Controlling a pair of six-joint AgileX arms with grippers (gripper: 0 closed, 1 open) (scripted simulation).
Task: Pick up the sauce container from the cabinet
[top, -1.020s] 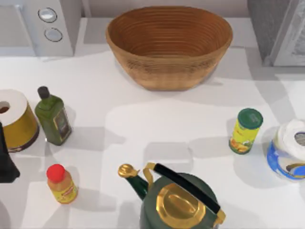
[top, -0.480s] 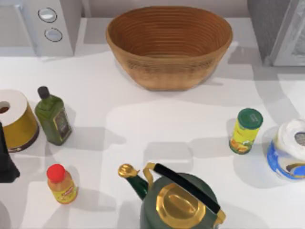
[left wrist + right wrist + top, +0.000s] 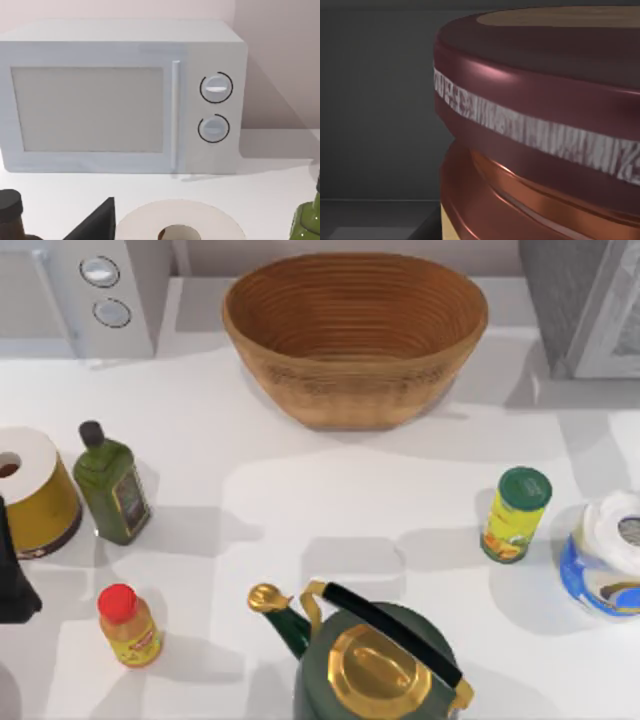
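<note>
Sauce container [image 3: 540, 125] is sitting very close before the right wrist camera, against dark cabinet walls [image 3: 380, 100]; gripper state I cannot tell.

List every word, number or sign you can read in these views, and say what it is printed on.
No text can be read anywhere.
Green-lidded can: printed label, too blurred to read.
Small yellow bottle: yellow label, illegible.
Green oil bottle: dark label, illegible.
Blue-wrapped roll: pattern, no legible words.
Microwave: two dials, no markings to read.
Sauce container: pale band on the maroon lid, a smeared pattern and no letters.
</note>
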